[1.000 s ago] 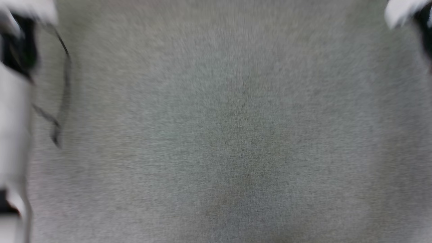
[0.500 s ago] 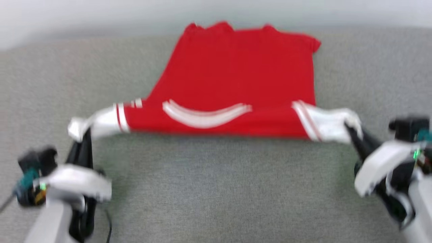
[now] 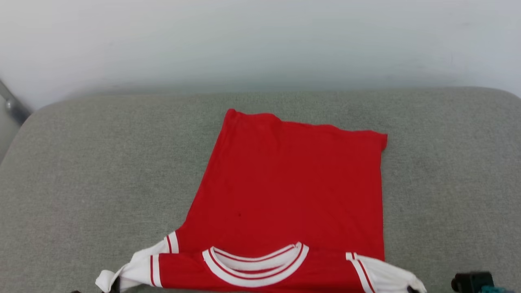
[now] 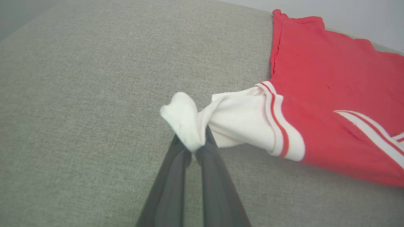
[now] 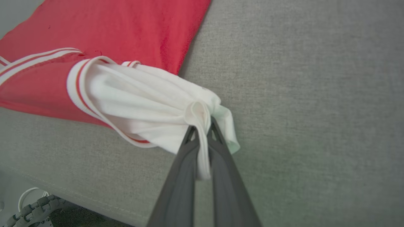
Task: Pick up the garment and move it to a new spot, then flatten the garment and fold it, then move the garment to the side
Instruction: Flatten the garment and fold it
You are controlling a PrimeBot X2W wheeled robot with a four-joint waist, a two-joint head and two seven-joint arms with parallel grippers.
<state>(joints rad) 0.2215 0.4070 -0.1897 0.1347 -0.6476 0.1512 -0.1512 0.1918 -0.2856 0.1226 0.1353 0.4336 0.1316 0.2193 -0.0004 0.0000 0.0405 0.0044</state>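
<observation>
In the head view the garment [image 3: 293, 191] lies flat on the surface [image 3: 101, 162], a padded slab with rounded corners covered in grey, flecked woven cloth, with a plain pale wall [image 3: 260, 40] behind it. It is a single T-shirt of smooth red knit, roughly a trapezoid, with its hem at the far side and its neck toward the robot, close to the bottom edge of the view. It has one crescent-shaped ribbed collar [image 3: 255, 266], white with thin red stripes, and two short white sleeves with red-striped trim. The left sleeve [image 3: 136, 266] and the right sleeve [image 3: 386, 278] are each drawn out sideways into a point. In the left wrist view the left claw [image 4: 193, 148] has its two long, matte dark-grey fingers pressed together on the tip of the left sleeve. The soft white cloth bunches into a rounded knob above the fingertips and twists back toward the red body, which rests on the surface. One dark speck shows on the red cloth. In the right wrist view the right claw [image 5: 202, 132] is likewise closed, its two tapering fingers pinching a gathered fold of the right sleeve. The white cloth fans out in soft creases to the striped band, and a narrow tongue of it hangs down between the fingers. The surface's stitched front seam runs across the lower left corner of this view.
</observation>
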